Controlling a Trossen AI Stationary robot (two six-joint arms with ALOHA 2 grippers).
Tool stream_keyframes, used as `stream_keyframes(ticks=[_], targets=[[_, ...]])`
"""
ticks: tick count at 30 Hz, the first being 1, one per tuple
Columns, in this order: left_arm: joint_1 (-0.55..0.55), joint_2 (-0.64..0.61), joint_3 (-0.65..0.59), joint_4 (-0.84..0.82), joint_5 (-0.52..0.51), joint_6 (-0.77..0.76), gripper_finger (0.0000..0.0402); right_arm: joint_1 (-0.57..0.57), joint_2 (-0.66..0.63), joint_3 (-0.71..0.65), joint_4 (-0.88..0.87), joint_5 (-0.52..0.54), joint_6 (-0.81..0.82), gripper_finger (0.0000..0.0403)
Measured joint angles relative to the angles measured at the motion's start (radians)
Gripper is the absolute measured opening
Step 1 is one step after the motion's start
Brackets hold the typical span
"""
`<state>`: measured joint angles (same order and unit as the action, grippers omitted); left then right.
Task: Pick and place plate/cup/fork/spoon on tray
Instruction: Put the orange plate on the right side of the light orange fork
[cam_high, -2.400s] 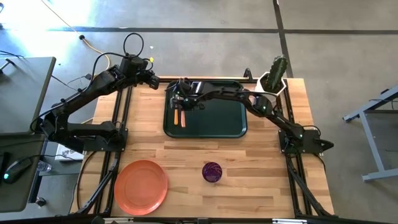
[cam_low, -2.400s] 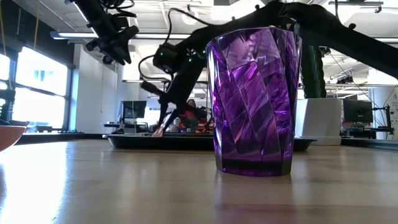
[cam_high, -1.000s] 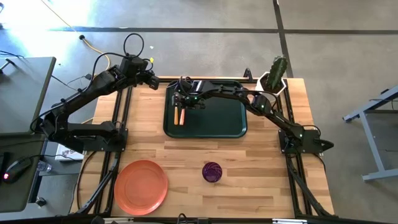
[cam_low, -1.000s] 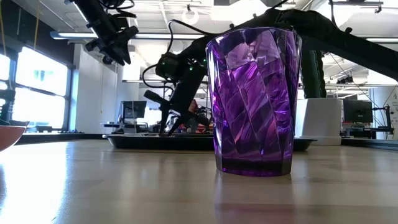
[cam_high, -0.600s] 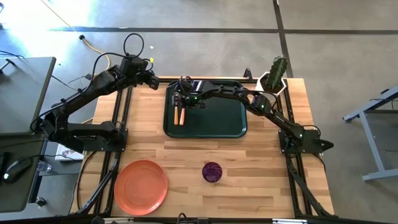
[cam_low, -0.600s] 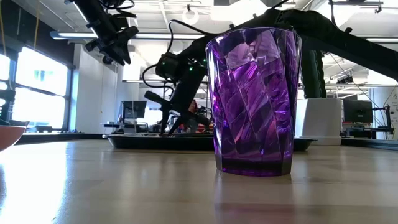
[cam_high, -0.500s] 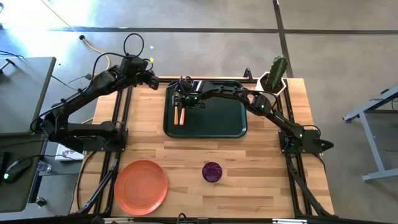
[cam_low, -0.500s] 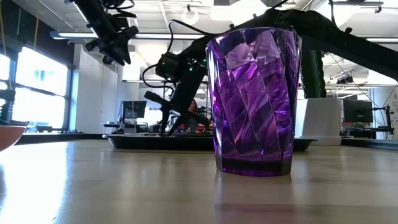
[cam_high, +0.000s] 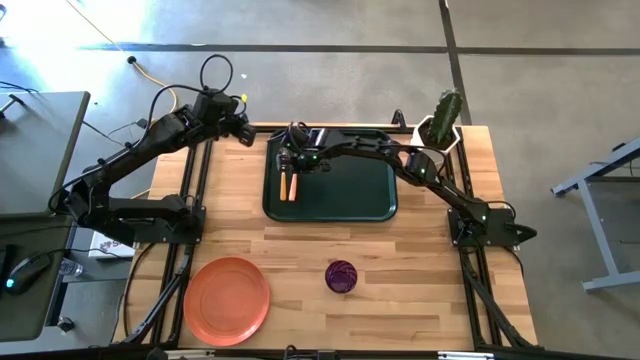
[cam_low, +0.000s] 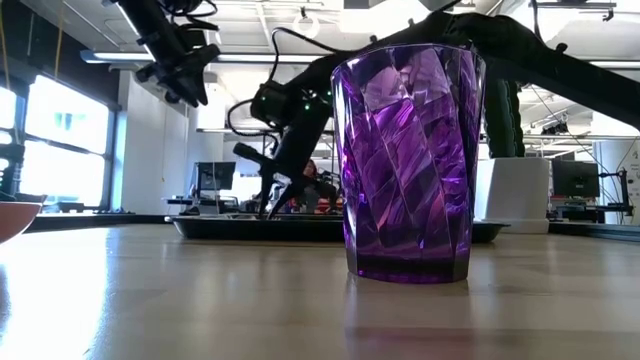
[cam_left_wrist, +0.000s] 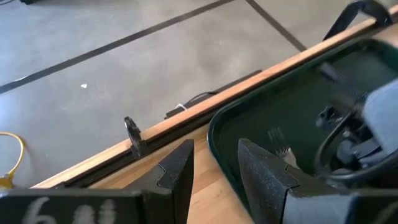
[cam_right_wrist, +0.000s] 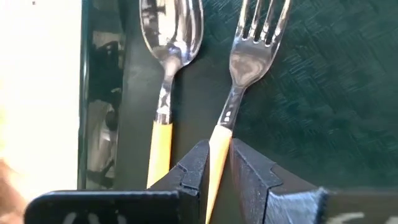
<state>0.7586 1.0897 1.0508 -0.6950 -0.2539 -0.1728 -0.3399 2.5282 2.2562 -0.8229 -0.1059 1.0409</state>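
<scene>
High view, left to right. Left gripper (cam_high: 243, 128) hangs above the table's far-left corner, its fingers (cam_left_wrist: 177, 171) parted and empty. Round orange-salmon plastic plate (cam_high: 227, 299) lies at the near left of the pale wooden table (cam_high: 300, 250). On the dark green rectangular tray (cam_high: 345, 190), orange-handled spoon (cam_right_wrist: 166, 74) and orange-handled fork (cam_right_wrist: 239, 81) lie side by side; the right gripper (cam_right_wrist: 219, 168) has its jaws narrowly set around the fork's handle. Dark purple faceted cup (cam_high: 341, 276) stands near the front edge.

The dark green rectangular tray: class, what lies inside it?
Inside the tray lie a silver spoon and fork, orange-handled, side by side. The right gripper straddles the fork's handle, hiding its end.
</scene>
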Motion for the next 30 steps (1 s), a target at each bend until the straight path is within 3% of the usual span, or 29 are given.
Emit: stream_keyframes(ticks=[5, 8, 13, 18, 24, 30], targets=[[0.0, -0.005, 0.0, -0.043, 0.027, 0.046, 0.0117, 0.017, -0.002, 0.091, -0.076, -0.002, -0.087, 0.0053], [0.0, -0.022, 0.0, -0.066, 0.041, 0.068, 0.0117, 0.03, -0.042, 0.076, -0.091, 0.012, -0.124, 0.0053], [0.0, -0.076, 0.0, -0.123, 0.079, 0.081, 0.0117, 0.068, -0.125, 0.072, -0.169, 0.116, -0.181, 0.0053], [-0.013, -0.147, 0.0, -0.16, 0.196, 0.091, 0.0117, 0.108, -0.218, 0.072, -0.194, 0.198, -0.259, 0.0053], [-0.072, -0.219, 0.0, -0.218, 0.351, 0.097, 0.0117, 0.141, -0.321, 0.072, -0.218, 0.252, -0.317, 0.0053], [-0.184, -0.245, 0.0, -0.275, 0.379, 0.097, 0.0117, 0.152, -0.425, 0.072, -0.227, 0.29, -0.385, 0.0053]])
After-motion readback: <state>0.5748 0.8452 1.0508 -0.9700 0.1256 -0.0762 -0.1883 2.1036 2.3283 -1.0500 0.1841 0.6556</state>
